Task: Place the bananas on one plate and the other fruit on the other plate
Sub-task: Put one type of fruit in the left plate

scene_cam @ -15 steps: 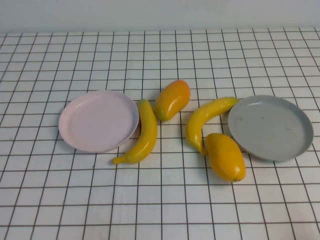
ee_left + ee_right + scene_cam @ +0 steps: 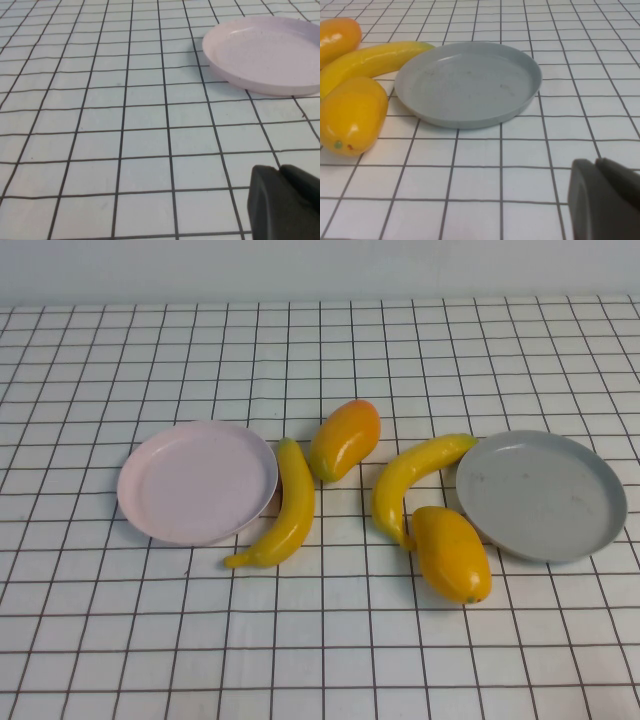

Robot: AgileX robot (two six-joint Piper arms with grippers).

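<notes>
The pink plate (image 2: pixel 196 482) lies empty at the left and the grey plate (image 2: pixel 541 495) empty at the right. Between them lie one banana (image 2: pixel 288 508) touching the pink plate's rim, a second banana (image 2: pixel 410 480) reaching the grey plate, one mango-like fruit (image 2: pixel 345 438) farther back and another (image 2: pixel 452 552) in front, beside the grey plate. Neither arm shows in the high view. My left gripper (image 2: pixel 279 170) is shut and empty above the cloth, short of the pink plate (image 2: pixel 265 52). My right gripper (image 2: pixel 595 162) is shut and empty, short of the grey plate (image 2: pixel 468 82).
A white cloth with a black grid (image 2: pixel 320 640) covers the whole table. A pale wall runs along the far edge. In the right wrist view a banana (image 2: pixel 370 60) and two mango-like fruits (image 2: pixel 352 115) (image 2: pixel 337 37) lie beside the grey plate.
</notes>
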